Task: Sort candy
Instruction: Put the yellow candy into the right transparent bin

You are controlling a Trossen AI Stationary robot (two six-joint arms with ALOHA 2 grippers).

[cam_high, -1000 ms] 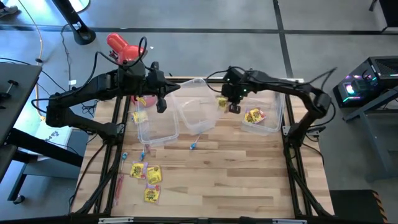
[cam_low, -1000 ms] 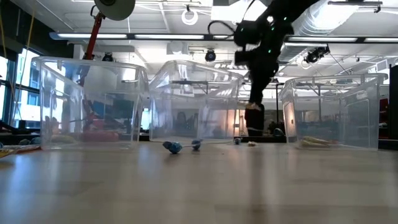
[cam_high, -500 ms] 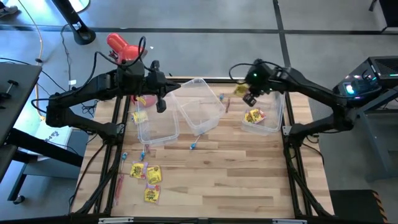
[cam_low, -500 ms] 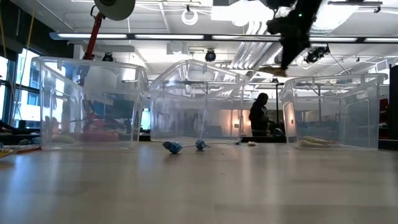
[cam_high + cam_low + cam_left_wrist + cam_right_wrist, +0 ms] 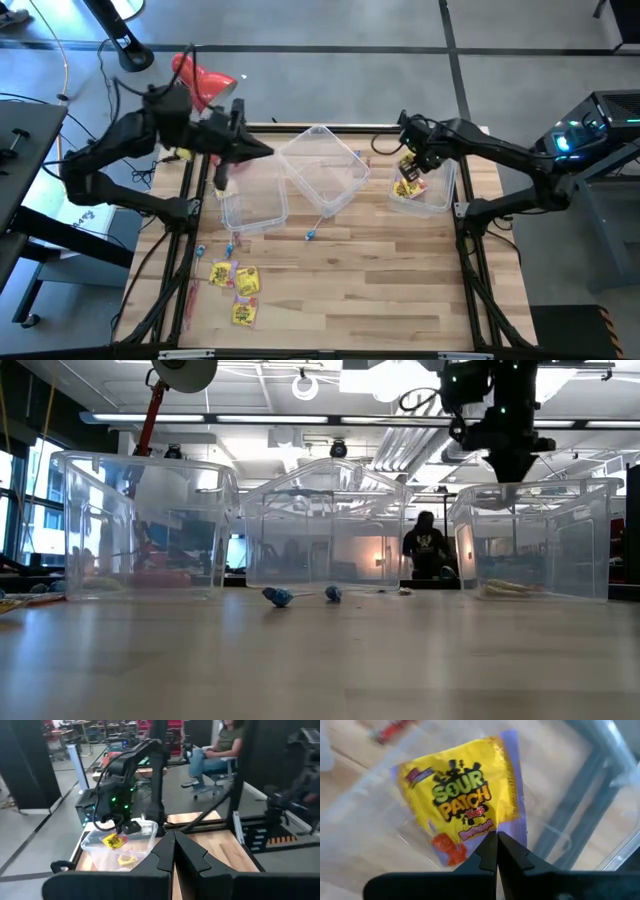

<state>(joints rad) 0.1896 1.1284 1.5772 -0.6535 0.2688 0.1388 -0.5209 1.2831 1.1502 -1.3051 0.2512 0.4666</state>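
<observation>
A yellow square Sour Patch packet [image 5: 462,807] hangs over the clear plastic bin on the right [image 5: 441,195], its lower edge at the tips of the right gripper [image 5: 497,851], whose fingers are pressed together; whether they actually pinch the wrapper is hard to tell from the wrist view. In the high view that right gripper [image 5: 414,166] sits above this bin's left wall, with more yellow packets [image 5: 407,187] lying inside. Other yellow packets [image 5: 236,281] lie on the pale wooden table [image 5: 380,280] near the front left, alongside slim red sticks [image 5: 190,297] and a few blue-wrapped pieces on thin sticks [image 5: 313,235]; two of the blue pieces [image 5: 279,597] show in front of the bins in the low view. A tilted middle clear bin [image 5: 322,170] and a left clear bin [image 5: 254,195] stand beside each other. The left gripper [image 5: 222,172] hovers over the left bin's back right corner, fingers closed and empty [image 5: 174,851]. A red desk lamp [image 5: 200,76] stands behind it.
</observation>
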